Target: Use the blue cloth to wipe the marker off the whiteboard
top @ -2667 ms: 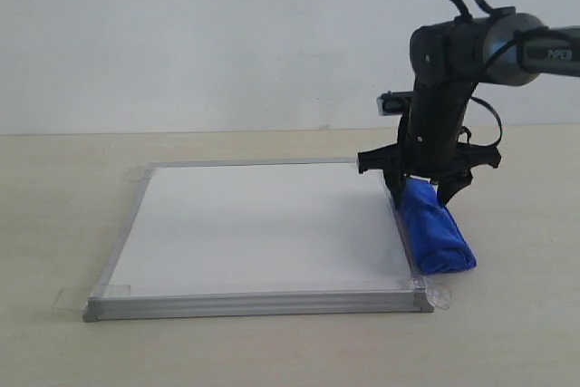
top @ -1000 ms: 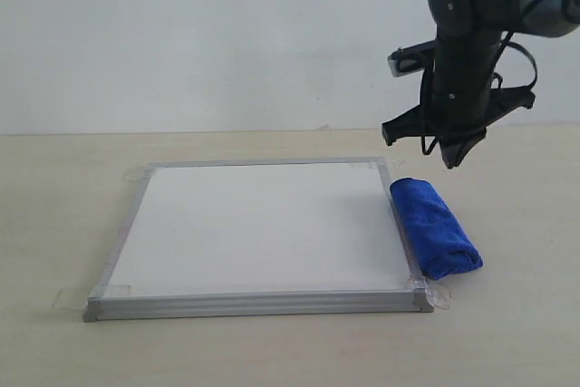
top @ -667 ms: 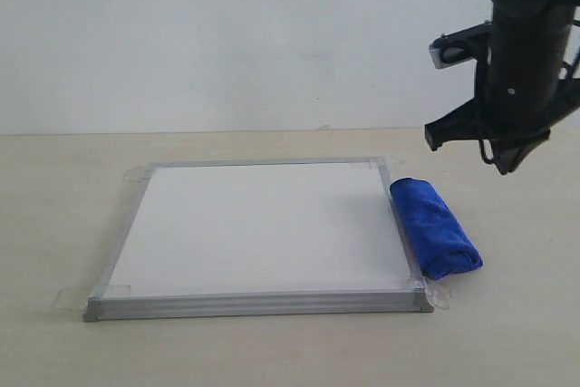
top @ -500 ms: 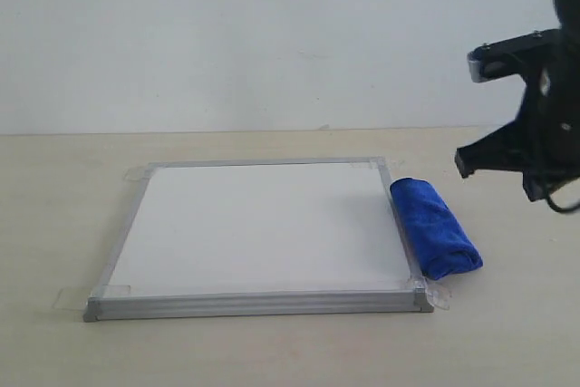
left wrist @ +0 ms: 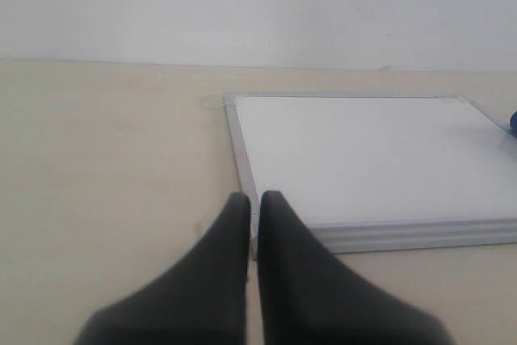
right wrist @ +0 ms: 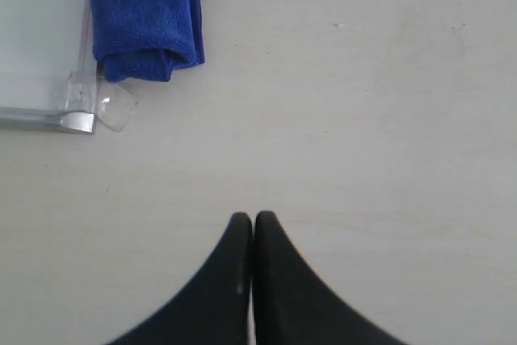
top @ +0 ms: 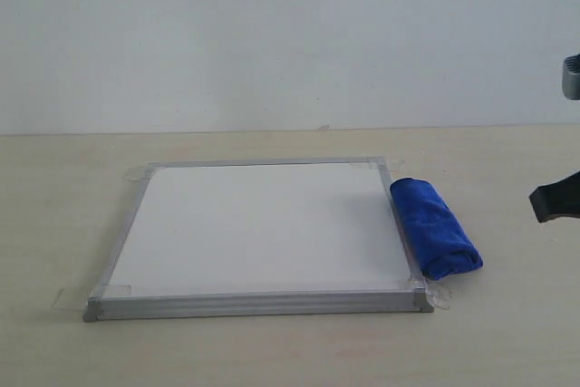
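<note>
Right gripper [right wrist: 253, 217], its fingers pressed together on nothing, has lifted off and swung well away to the right since it stood over the blue cloth [top: 435, 228] a few seconds ago. In the exterior view only a dark sliver of it shows at the frame's edge. Left gripper [left wrist: 255, 198], likewise closed and empty, hovers high off a board corner on the side away from the cloth. Around them the table [top: 507, 333] lies open, with broad bare room to the right of the cloth for any retreat. On it the whiteboard [top: 258, 224] sits flat, and no red marker shows anywhere on its white face, so the wiping looks finished. Let go, the cloth rests as a rolled bundle on the table, touching the board's right frame. A clear tape tab [right wrist: 117, 111] sticks out at the board's corner, just beside the cloth's end.
</note>
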`<act>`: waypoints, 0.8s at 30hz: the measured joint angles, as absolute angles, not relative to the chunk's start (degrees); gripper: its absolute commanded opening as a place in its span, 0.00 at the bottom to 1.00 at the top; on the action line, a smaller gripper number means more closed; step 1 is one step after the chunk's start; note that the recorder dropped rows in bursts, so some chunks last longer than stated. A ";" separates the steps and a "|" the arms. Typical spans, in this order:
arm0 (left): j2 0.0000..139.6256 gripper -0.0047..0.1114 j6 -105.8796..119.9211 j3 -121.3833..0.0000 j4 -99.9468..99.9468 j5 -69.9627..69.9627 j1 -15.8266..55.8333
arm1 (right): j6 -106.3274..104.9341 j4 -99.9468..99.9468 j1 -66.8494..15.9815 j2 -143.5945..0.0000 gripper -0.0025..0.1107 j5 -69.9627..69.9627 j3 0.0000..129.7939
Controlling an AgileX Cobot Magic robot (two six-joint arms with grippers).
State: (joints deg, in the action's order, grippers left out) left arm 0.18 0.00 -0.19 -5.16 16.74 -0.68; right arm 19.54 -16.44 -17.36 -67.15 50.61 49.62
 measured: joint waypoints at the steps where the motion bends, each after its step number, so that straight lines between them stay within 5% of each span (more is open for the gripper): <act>1: 0.18 0.07 0.00 -0.19 -5.16 16.74 -0.68 | 19.54 -16.44 -17.36 -67.01 0.02 50.53 49.62; 24: 0.18 0.07 0.00 -0.19 -5.16 16.74 -0.68 | 19.54 -16.19 -17.36 -46.20 0.02 48.10 49.53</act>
